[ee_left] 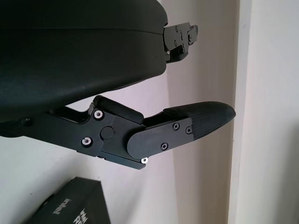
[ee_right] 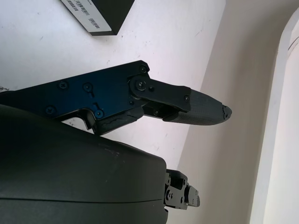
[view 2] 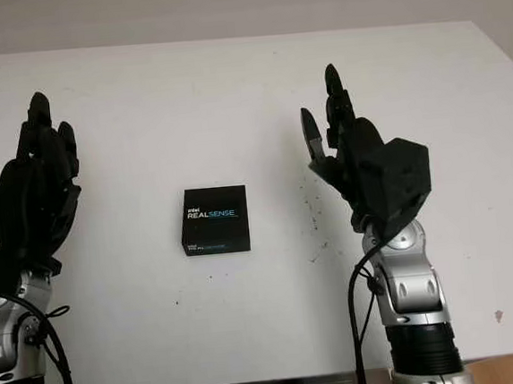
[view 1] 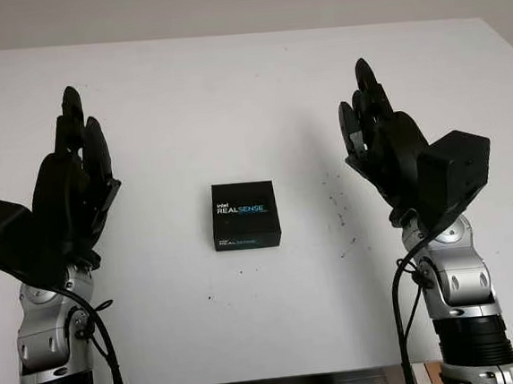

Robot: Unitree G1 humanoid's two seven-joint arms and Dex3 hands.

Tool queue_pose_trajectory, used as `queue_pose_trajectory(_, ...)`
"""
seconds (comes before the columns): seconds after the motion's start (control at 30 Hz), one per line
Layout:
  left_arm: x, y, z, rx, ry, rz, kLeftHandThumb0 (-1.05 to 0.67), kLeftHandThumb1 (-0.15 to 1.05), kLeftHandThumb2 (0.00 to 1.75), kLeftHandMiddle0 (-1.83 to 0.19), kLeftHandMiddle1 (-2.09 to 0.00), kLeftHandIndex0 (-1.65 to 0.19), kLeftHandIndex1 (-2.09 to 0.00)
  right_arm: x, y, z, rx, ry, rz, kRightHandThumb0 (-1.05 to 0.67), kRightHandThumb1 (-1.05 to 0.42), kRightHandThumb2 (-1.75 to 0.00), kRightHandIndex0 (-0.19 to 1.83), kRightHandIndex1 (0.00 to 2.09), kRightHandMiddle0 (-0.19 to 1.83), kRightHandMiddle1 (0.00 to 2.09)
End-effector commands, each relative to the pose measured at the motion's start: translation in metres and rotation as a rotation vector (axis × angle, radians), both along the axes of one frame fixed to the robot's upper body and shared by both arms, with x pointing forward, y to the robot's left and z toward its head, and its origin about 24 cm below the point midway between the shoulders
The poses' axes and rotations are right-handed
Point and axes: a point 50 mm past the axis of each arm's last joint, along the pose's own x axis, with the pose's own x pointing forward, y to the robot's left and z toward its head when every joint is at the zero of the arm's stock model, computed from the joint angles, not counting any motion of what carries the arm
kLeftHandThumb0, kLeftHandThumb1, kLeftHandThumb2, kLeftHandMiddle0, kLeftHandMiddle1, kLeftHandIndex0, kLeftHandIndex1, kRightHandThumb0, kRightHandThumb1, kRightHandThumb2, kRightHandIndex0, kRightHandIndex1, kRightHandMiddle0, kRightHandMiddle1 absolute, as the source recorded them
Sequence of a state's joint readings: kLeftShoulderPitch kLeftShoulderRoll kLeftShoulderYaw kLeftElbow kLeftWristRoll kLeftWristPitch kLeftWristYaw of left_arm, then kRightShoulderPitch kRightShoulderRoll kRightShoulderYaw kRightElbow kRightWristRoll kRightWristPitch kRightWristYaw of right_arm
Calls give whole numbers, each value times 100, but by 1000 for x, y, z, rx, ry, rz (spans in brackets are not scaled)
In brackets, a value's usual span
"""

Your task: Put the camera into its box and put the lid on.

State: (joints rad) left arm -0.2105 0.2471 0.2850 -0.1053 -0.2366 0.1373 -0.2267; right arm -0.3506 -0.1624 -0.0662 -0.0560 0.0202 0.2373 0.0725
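Now, the count: one box, two hands, one surface.
Box count: one black Intel RealSense camera box, square and flat.
Box position: near the middle of the white surface, lying flat, about midway between the two hands and a little nearer the robot than their fingertips.
Box lid: black top face with the white "intel REALSENSE" print facing up; the box looks closed, and a second line of print runs along the side facing the robot.
Box contact: nothing touches it; both hands are well apart from it.
Box in wrist views: one corner of it sits at the edge of the left wrist view, and one corner with a white label strip at the edge of the right wrist view.
Hand count: two black three-finger hands, one on each arm.
Left hand: raised above the surface to the left of the box, fingers pointing away from the robot, uncurled and holding nothing.
Left hand fingers: one ribbed fingertip reaches out straight, with bare surface behind it.
Right hand: raised above the surface to the right of the box, fingers pointing away from the robot, uncurled and holding nothing.
Right hand fingers: one fingertip extended straight over bare surface.
Surface marks: a scatter of small dark specks between the box and the right hand.
Surface far edge: meets a pale wall behind.
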Motion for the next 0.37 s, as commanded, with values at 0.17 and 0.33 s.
queue_pose_trajectory(0.17, -4, -5, -8, 19, 15, -46, -78, 105, 72, 19, 0, 19, 0, 0, 13, -3, 15, 10, 14, -76, -105, -63, -19, 0, -19, 0)
queue_pose_trajectory(0.33, -5, -6, -9, 26, 17, -49, -78, 105, 71, 19, 0, 19, 0, -2, 17, -10, 10, 51, 25, -78, -105, -63, -19, 0, -19, 0)
